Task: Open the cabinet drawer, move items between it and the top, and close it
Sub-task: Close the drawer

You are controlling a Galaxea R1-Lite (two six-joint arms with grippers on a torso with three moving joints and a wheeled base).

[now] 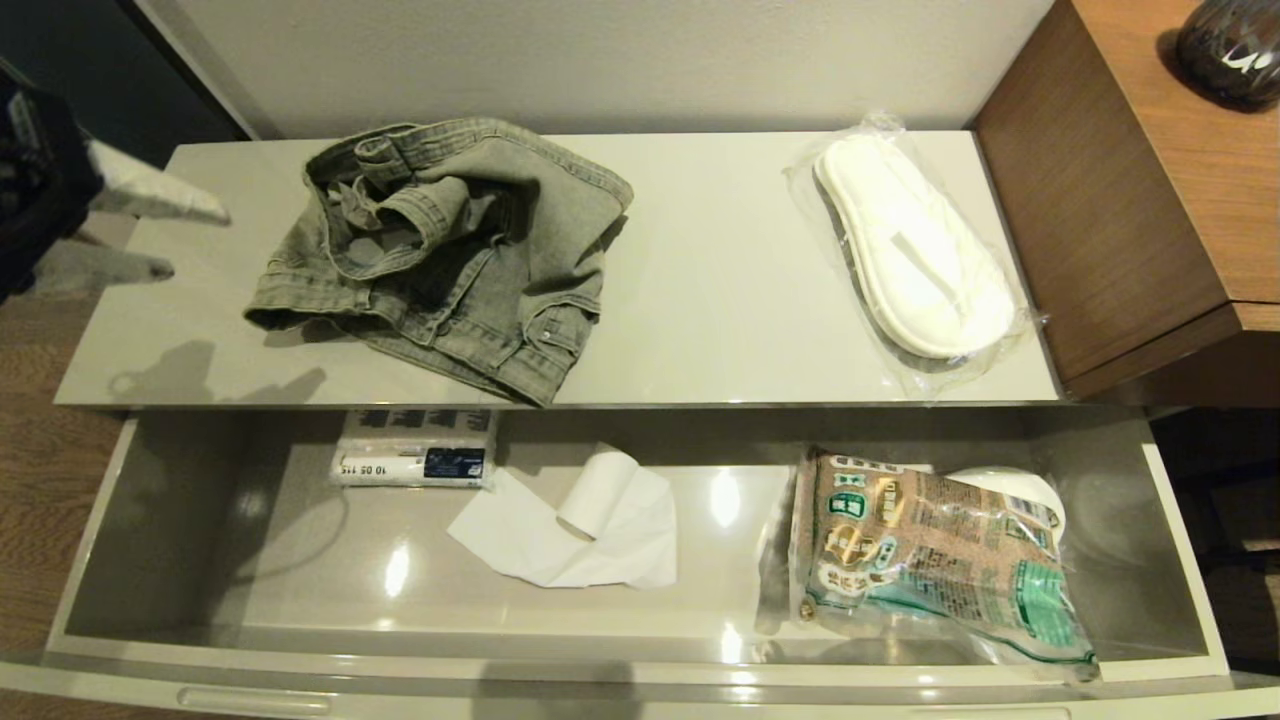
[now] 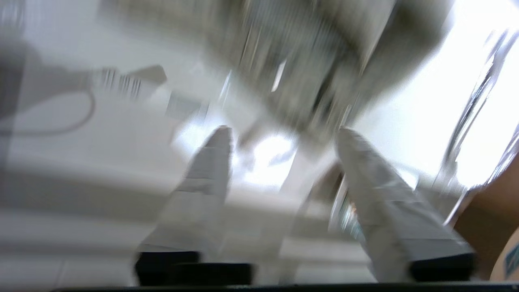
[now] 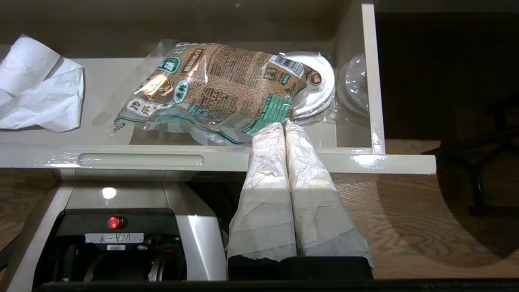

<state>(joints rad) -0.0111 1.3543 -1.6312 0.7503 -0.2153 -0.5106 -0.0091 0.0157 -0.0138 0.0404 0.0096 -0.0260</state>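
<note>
Drawer [image 1: 150, 520] open. Jeans [image 1: 440, 250] and wrapped slippers [image 1: 915, 250] on cabinet top [image 1: 700, 290]. Left gripper [image 2: 282, 134] fingers spread, empty. Right gripper [image 3: 285, 125] fingers pressed together, parked before drawer.

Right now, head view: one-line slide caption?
Cabinet drawer open; denim garment and wrapped slippers lie apart on the top.

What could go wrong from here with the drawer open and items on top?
The denim garment overhangs the top's front edge and could slip into the cabinet drawer. The food packet leans on a white dish, so pushing the drawer shut may shift it.
</note>
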